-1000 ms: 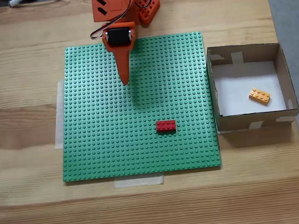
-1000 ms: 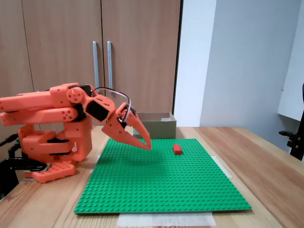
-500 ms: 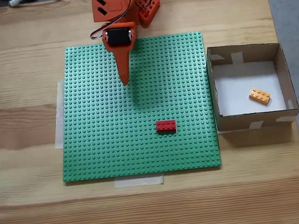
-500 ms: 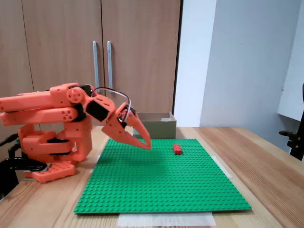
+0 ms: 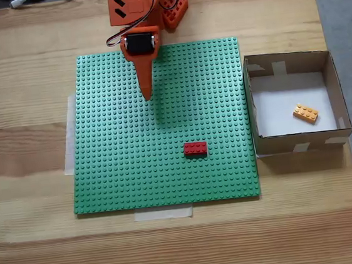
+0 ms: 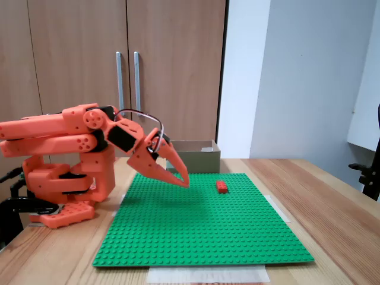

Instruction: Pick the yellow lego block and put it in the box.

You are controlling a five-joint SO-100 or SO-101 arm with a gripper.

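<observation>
The yellow lego block [image 5: 305, 113] lies tilted on the white bottom of the box [image 5: 287, 63], right of the green baseplate [image 5: 117, 176] in a fixed view. From the side, only the box's [image 6: 193, 155] brown wall shows behind the gripper, and the block is hidden. My orange gripper [image 5: 147, 96] hovers over the baseplate's upper left part, shut and empty, far from the box. In the side view the gripper [image 6: 183, 181] points down toward the baseplate [image 6: 202, 237], just above it.
A red brick [image 5: 195, 148] sits on the baseplate below the gripper, also seen as the red brick [image 6: 221, 186] from the side. The arm's base [image 6: 59, 178] stands at the table's back edge. Pale tape strips hold the baseplate's edges.
</observation>
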